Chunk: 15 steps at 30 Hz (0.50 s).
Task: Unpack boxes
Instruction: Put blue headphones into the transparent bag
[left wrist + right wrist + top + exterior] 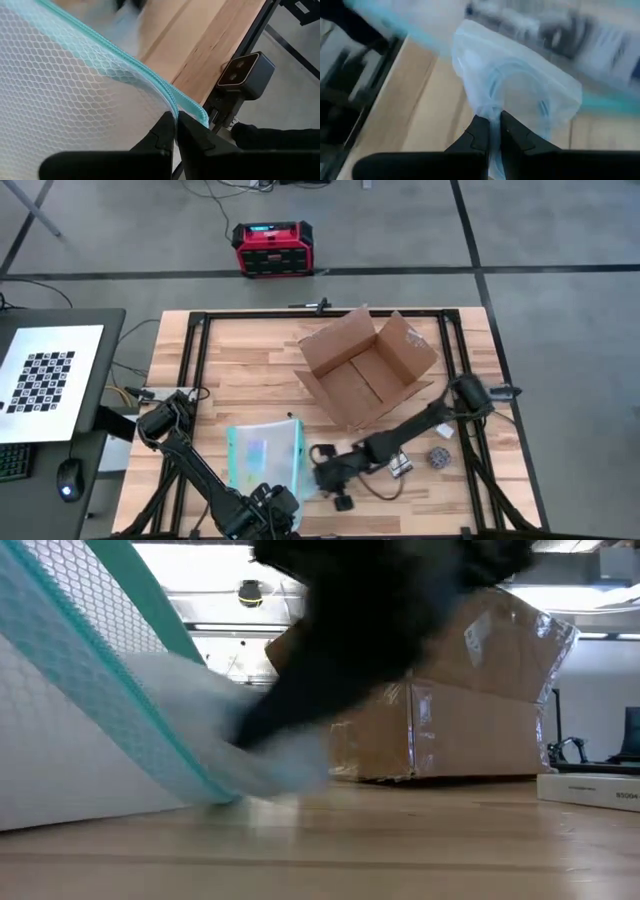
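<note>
The brown cardboard box point(367, 370) sits open toward the table's far right. Nearer, the left gripper point(176, 131) pinches the mesh pouch's point(265, 455) teal edge, while the right gripper point(493, 131) clamps what looks like a clear plastic bag point(520, 100).

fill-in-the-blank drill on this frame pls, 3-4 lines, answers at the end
1. The cardboard box stands with its flaps ____.
2. The left gripper is shut on the ____ edge of the mesh pouch.
3. The right gripper is shut on a thin clear ____ bag.
4. In the high view, the red and black case sits on the ____, beyond the table.

Missing words: open; teal; plastic; floor
</note>
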Each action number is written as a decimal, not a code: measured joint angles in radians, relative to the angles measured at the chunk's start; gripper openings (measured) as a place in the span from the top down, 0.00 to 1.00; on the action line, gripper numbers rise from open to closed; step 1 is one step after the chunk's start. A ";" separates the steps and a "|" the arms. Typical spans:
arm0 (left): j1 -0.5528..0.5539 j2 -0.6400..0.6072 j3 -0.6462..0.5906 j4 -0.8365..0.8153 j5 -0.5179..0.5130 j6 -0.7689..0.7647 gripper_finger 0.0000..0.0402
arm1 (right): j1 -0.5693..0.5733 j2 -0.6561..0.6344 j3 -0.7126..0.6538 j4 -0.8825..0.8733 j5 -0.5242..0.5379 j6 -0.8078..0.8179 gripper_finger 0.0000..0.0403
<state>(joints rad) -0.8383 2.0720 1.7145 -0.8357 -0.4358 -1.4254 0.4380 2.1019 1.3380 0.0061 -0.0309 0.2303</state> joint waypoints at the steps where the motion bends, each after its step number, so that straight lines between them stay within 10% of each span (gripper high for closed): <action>1: 0.000 0.000 0.000 0.003 0.000 0.000 1.00 | -0.006 0.023 0.037 0.008 0.001 -0.007 0.98; 15: 0.000 0.000 0.000 0.070 0.001 0.063 1.00 | -0.046 0.098 0.266 0.000 0.003 -0.130 0.79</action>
<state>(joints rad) -0.8387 2.0720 1.7145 -0.7658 -0.4347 -1.3619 0.3918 2.2002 1.6041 0.0058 -0.0279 0.1000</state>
